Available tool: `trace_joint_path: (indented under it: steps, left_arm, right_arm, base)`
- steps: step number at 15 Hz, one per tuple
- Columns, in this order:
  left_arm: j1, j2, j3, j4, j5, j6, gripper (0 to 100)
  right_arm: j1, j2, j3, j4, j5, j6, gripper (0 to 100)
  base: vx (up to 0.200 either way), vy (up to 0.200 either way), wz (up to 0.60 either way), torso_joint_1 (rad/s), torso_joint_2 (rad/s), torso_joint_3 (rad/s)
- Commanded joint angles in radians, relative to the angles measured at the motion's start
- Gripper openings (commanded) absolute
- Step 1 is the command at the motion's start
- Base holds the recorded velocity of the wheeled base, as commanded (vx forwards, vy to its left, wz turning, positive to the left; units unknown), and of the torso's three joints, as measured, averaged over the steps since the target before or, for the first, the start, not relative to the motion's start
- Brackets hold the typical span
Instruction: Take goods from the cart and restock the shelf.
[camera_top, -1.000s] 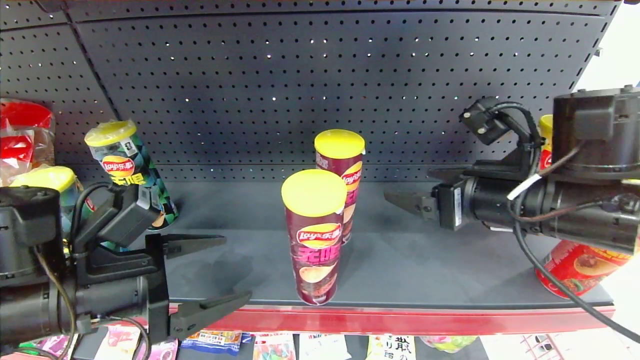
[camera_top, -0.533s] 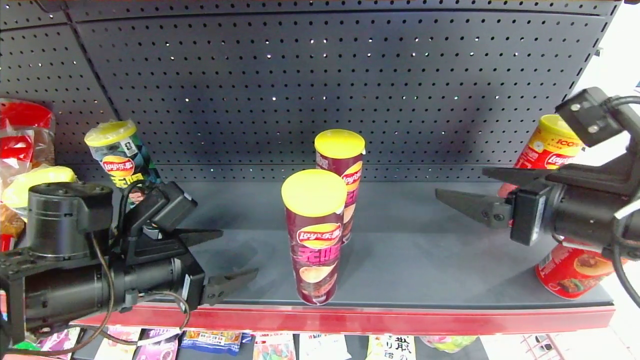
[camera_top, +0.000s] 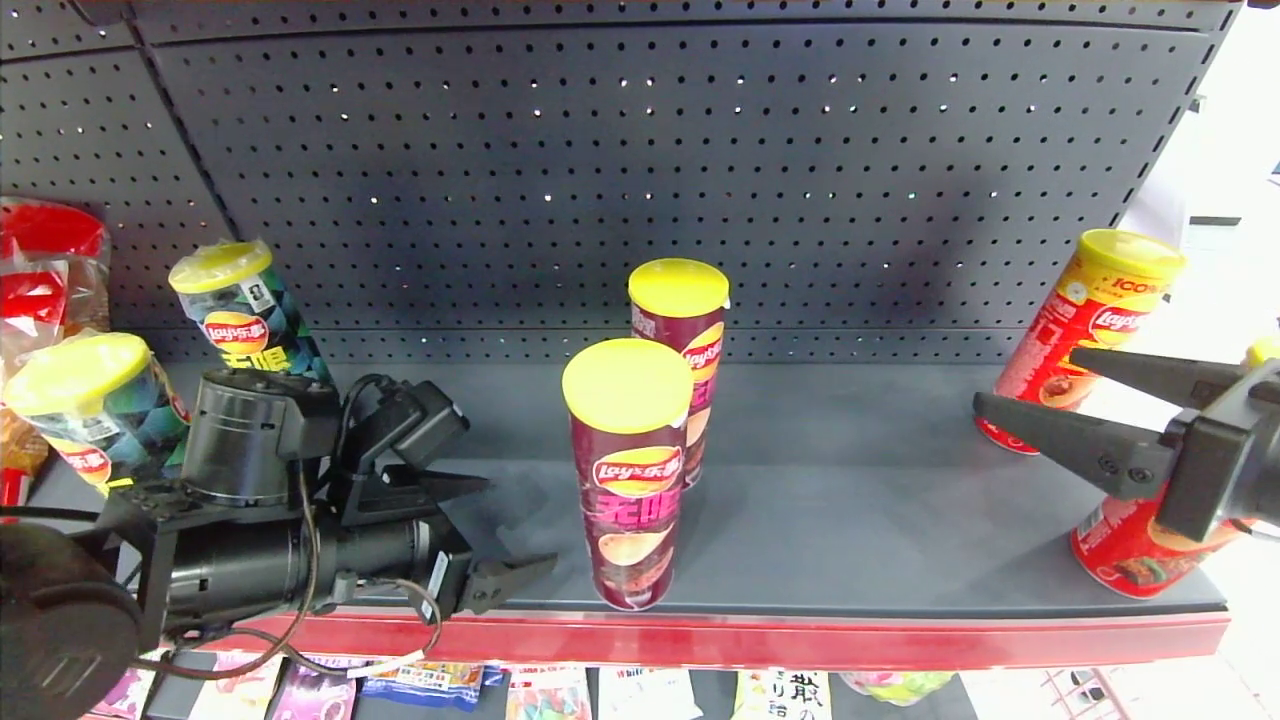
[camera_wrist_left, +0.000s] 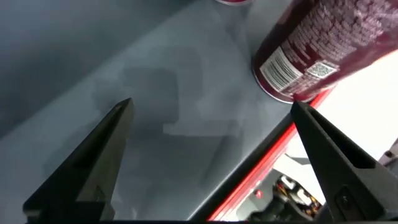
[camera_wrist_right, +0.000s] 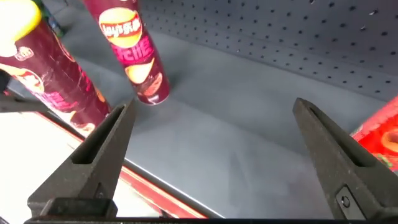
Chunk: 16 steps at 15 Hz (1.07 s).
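Two maroon chip cans with yellow lids stand upright mid-shelf, the front can (camera_top: 627, 470) near the red shelf edge (camera_top: 800, 640) and the back can (camera_top: 680, 340) just behind it. My left gripper (camera_top: 520, 523) is open and empty, low over the shelf's front left and a short way left of the front can. The left wrist view shows the left gripper (camera_wrist_left: 211, 109) with that can's base (camera_wrist_left: 311, 62) just beyond one fingertip. My right gripper (camera_top: 1027, 380) is open and empty at the right end of the shelf. From the right gripper (camera_wrist_right: 214, 107), both cans (camera_wrist_right: 127, 43) (camera_wrist_right: 53, 74) lie farther off.
Two red chip cans (camera_top: 1085, 320) (camera_top: 1130, 545) stand at the right end, one partly behind my right arm. Two green-patterned cans (camera_top: 255, 320) (camera_top: 90, 410) lean at the left, beside bagged goods (camera_top: 40, 270). Bare grey shelf deck (camera_top: 830, 520) lies between. Packets (camera_top: 600, 695) hang below.
My right arm has drawn back to the right, uncovering the red cans. My left arm has shifted right along the shelf front, closer to the front maroon can. The cans have not moved.
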<state>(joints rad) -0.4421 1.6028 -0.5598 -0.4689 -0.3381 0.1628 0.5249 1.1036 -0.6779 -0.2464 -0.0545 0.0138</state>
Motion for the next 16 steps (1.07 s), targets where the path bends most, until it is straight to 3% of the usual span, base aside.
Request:
trace_joint_path:
  steps: [1,13,16]
  left_arm:
    - [-0.017,0.014,-0.014,0.006,-0.001,0.0,100]
    - [-0.036,0.063,-0.068,0.032,-0.001,0.001,100]
    - [-0.035,0.069,-0.071,0.036,0.031,0.001,100]
  right_arm:
    - [-0.005,-0.016,0.004,-0.001,0.001,0.002,100]
    - [-0.006,-0.036,0.003,0.001,0.001,0.014,100]
    - [-0.006,-0.036,0.003,0.001,-0.001,0.014,100]
  base:
    - [0.0,0.0,0.0,0.0,0.0,0.0]
    - [0.0,0.0,0.0,0.0,0.0,0.0]
    - [0.0,0.0,0.0,0.0,0.0,0.0]
